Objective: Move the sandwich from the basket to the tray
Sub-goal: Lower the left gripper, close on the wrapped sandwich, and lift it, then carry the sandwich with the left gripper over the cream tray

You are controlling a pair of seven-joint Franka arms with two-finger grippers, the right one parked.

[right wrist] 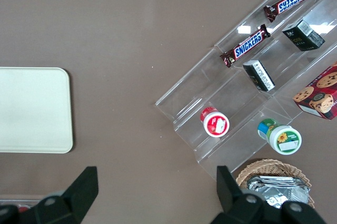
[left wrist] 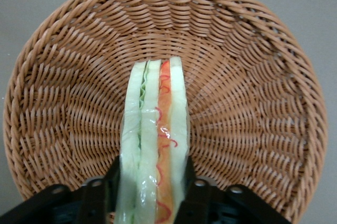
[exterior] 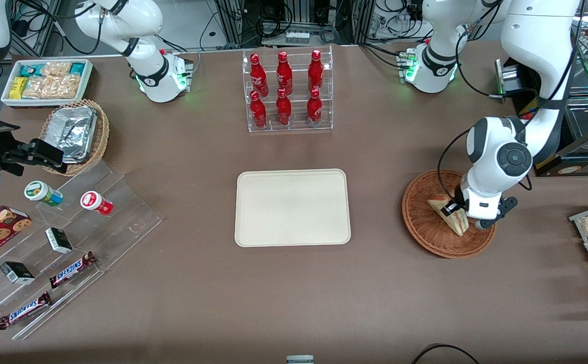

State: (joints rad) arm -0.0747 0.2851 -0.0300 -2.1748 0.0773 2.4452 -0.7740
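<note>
sandwich (left wrist: 155,145): on edge inside the basket (exterior: 420,222), cut side up | end effector (left wrist: 152,192): down in the basket, fingers (left wrist: 113,187) closed against both bread faces of the sandwich | tray (exterior: 292,207): bare, on the desk (exterior: 374,283) well apart from the basket, toward the parked arm's end
</note>
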